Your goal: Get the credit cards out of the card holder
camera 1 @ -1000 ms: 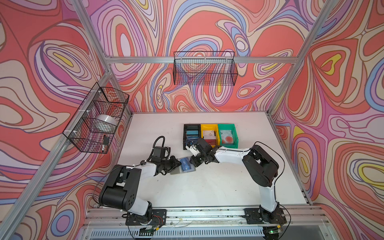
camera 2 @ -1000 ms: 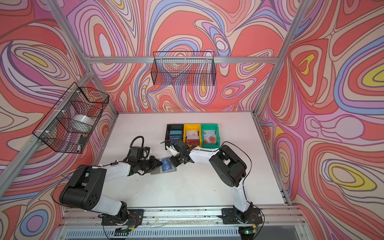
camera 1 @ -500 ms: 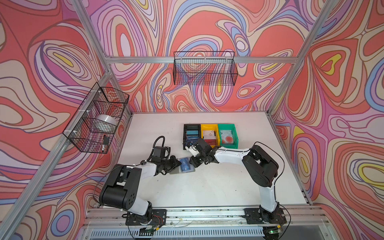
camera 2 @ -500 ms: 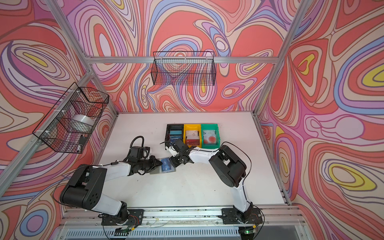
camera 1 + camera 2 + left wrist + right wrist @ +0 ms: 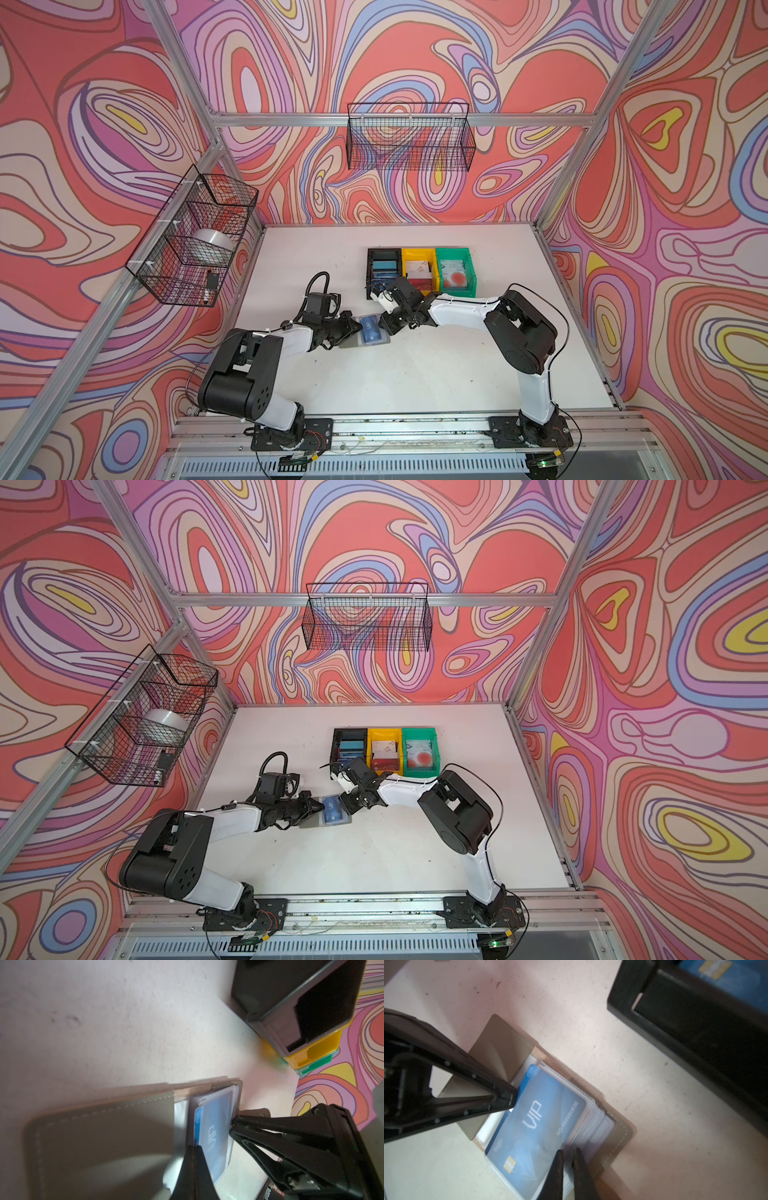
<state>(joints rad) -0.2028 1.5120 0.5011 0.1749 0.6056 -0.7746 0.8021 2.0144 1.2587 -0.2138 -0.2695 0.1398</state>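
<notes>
The white bench (image 5: 415, 374) is spanned by both arms, whose tips are brought together just near of a row of three bins at its far middle. These are a black bin (image 5: 370, 270), a yellow bin (image 5: 419, 251) and a green bin (image 5: 471, 270), and in each credit cards (image 5: 454, 277) are seen lying.

The card holder (image 5: 502, 1047) is laid open and flat on the bench between the two grippers. Its grey cover is turned to the left and its stack of translucent pockets (image 5: 600, 1124) to the right. A blue card (image 5: 539, 1118) lettered VIP is lodged in the topmost pocket, with one edge left bare toward the spine.

The jaws of the left gripper (image 5: 195, 1147) are pressed together and appear to be nipping that bare edge. The jaws of the right gripper (image 5: 568, 1152) are all but closed on the outer edges of the pocket leaves, by which the holder is pinned.

The card is judged to be light, stiff and slick, with little to be gripped but its thin rim. A firm pinch on the bare edge is called for, with the pull kept flat along the pocket. The pockets are judged soft and clinging, and the holder light enough to be dragged along unless it is held down at its right edge.
</notes>
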